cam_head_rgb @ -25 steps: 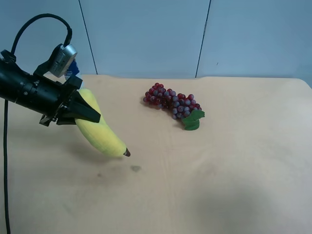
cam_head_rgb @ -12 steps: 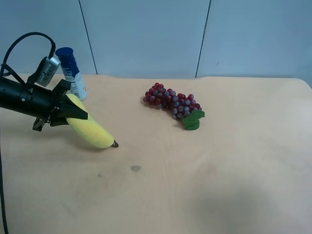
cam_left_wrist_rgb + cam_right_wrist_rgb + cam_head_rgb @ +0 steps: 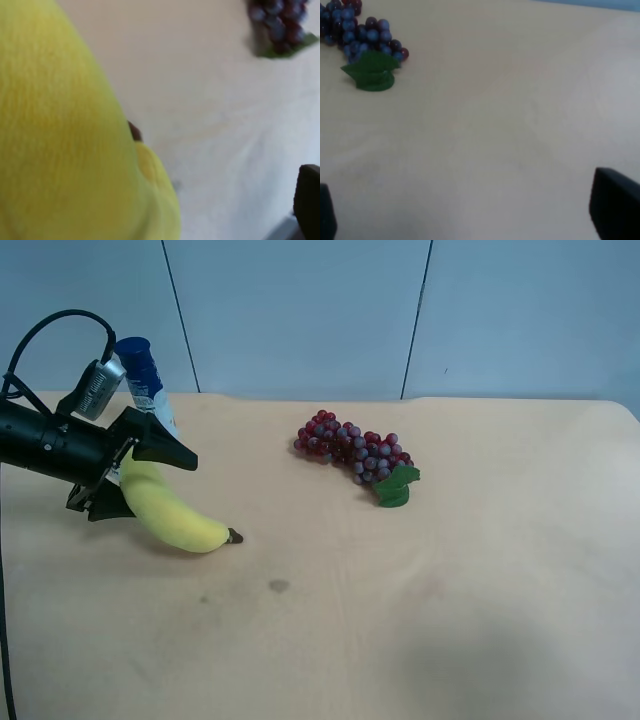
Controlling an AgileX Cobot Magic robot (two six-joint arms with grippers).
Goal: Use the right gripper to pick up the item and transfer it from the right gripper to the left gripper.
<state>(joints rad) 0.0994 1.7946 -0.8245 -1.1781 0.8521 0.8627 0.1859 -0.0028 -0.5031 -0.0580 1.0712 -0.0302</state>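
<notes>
At the left edge of the exterior high view, the left tool reached in over the tabletop, with its grey-silver camera box and a black cable on the wrist. Its black fingers were spread apart, one above the banana and one behind it, and they did not pinch it. The banana was still tilted up between the spread fingers, and its dark brown stem tip pointed to the view's right. In the left wrist view the yellow plush filled most of the picture. Just behind the tool stood a blue-capped bottle. Further right, near the middle of the tabletop, lay the grape bunch with its green leaf, well apart from the banana. The right tool showed only in the right wrist view, as two dark fingertips at opposite sides of the picture, wide apart and with nothing between them, above bare tabletop near the grapes
</notes>
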